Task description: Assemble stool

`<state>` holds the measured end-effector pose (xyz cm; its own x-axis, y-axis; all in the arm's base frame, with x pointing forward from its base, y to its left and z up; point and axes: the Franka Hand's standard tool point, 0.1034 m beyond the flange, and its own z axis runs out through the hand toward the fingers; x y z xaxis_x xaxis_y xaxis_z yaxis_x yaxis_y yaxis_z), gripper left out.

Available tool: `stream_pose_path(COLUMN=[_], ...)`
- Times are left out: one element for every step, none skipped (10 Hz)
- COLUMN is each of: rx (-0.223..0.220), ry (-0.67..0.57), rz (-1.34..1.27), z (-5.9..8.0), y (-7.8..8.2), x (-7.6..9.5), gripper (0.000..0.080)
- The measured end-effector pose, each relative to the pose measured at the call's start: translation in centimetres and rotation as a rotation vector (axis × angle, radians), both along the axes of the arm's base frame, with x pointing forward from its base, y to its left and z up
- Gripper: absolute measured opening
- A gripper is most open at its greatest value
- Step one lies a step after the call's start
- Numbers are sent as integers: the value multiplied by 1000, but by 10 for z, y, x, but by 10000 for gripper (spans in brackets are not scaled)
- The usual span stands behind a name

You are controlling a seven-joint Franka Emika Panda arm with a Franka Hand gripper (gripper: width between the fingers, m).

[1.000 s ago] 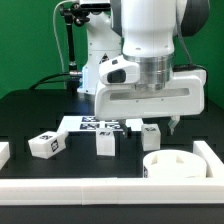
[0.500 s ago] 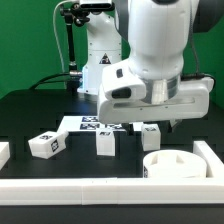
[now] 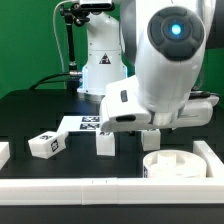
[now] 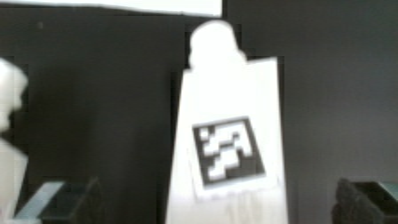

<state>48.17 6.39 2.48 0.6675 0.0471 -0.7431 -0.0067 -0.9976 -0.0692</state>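
Observation:
The round white seat (image 3: 172, 163) lies at the front on the exterior view's right. Two tagged white legs (image 3: 45, 143) (image 3: 105, 143) lie on the black table to its left. A third leg (image 3: 150, 137) lies behind the seat, partly hidden under my hand. In the exterior view my fingertips are hidden by the hand. In the wrist view that leg (image 4: 228, 140), with its square tag, lies between my fingers (image 4: 370, 200). My gripper (image 4: 217, 205) is open, with a dark gap on each side of the leg. Another white part (image 4: 9, 120) shows blurred at the edge.
The marker board (image 3: 85, 123) lies flat behind the legs. White border rails run along the front (image 3: 100, 187) and stand at both sides (image 3: 3, 152) (image 3: 212, 152). The robot's base (image 3: 100, 60) and a black stand (image 3: 70, 40) are at the back.
My arm has tilted and swung toward the camera. The hand has tilted over the leg behind the seat and now hides more of it. The parts have not moved.

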Motion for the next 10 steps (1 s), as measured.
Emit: stream_pose_path(rx=[2,4,6,7,7,7,6,6,6,6], ry=[71,100,162,162,149,146,140,135,133,133], rz=[5,7,12,12,10,11,11,12,13,13], z=[-4,-9,-10,-16,-18,-19,-20,-21,-21,-21], y=[0,1,1,1,1,2,2,3,3,3], x=[-2,1,-3,-1,1,1,2,3,3,3], gripper=[649,649,649,649,649,649,649,602,602,416])
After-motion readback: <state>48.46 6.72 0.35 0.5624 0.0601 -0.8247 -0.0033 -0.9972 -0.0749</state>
